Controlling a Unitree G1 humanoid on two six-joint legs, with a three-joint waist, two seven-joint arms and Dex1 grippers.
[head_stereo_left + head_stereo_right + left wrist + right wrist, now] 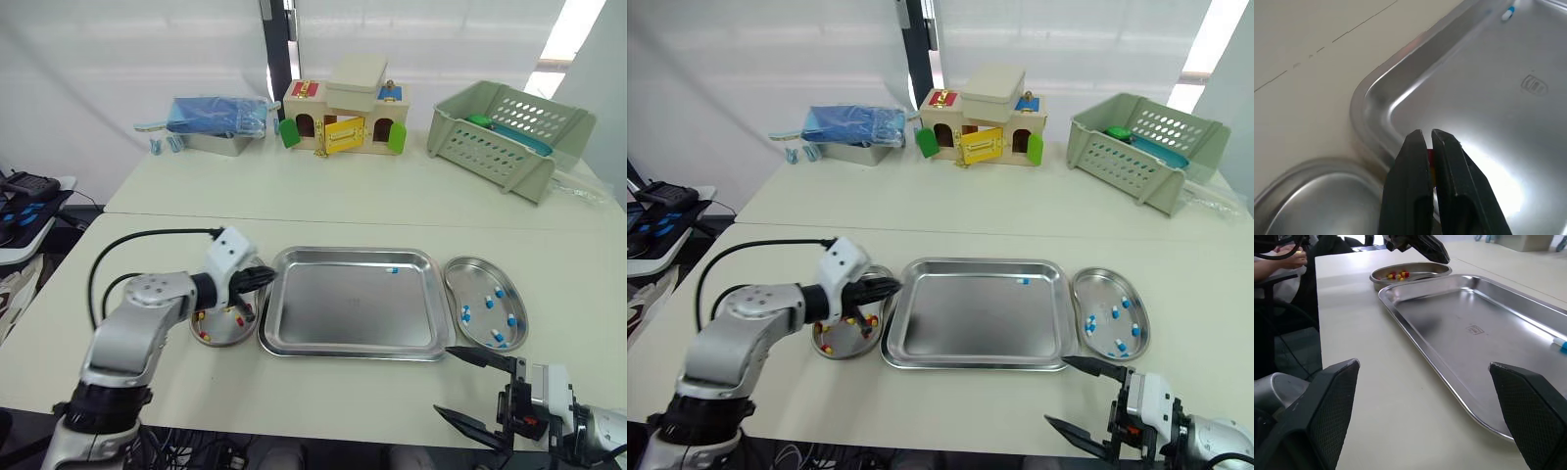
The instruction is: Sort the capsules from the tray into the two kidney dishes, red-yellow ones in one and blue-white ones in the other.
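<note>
Nearest, at five o'clock off the tray (353, 252): right gripper (443, 380), fingers spread wide on nothing; at nine, left gripper (1425, 134) clamped on a red-yellow capsule (1433, 156) above the tray's edge by the left dish (217, 342). Looks nearly done: red-yellows (204, 334) lying in that dish, about five blue-whites (487, 305) in the right dish (475, 279), leaving the held one to drop and a stray blue-white (392, 270) at the tray's one o'clock. Pale table (343, 191), with toy house (343, 113) at twelve, basket (500, 137) at two, tin (220, 145) at eleven, white curtain (147, 59) behind.

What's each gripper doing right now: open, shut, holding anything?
Left gripper: shut on a red-yellow capsule.
Right gripper: open, holding nothing.
</note>
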